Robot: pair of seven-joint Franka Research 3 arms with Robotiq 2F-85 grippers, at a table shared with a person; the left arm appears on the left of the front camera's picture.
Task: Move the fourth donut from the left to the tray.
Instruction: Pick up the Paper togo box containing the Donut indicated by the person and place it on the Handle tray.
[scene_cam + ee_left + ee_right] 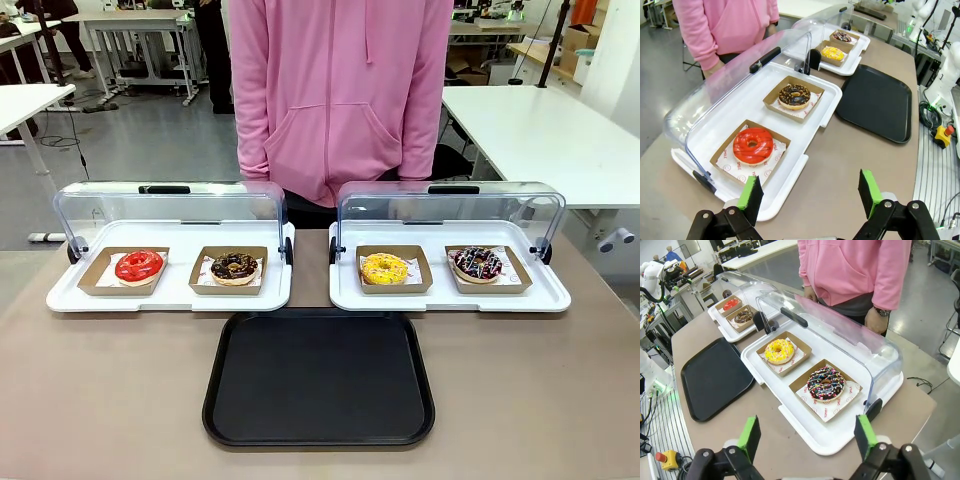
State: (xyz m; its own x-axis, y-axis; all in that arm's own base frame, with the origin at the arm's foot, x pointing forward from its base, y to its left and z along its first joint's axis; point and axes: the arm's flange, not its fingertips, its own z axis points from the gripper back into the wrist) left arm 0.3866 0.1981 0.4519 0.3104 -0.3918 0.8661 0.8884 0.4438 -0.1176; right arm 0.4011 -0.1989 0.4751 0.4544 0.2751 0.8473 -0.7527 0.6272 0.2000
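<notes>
Resting in a square brown cardboard holder, the fourth donut (477,263) sits at the right end of the right-hand white display tray (450,297), toward the worktop's far edge. Its dark glossy glaze carries coloured sprinkles. A clear domed lid (450,205) stands raised behind it, and the near side is open. A yellow ring donut (384,268) lies just beside it. The tray (318,377), flat black plastic with rounded corners and a low rim, lies centred at the near edge. Both the left gripper (810,189) and the right gripper (807,434) hover with green-padded fingers spread, holding nothing.
</notes>
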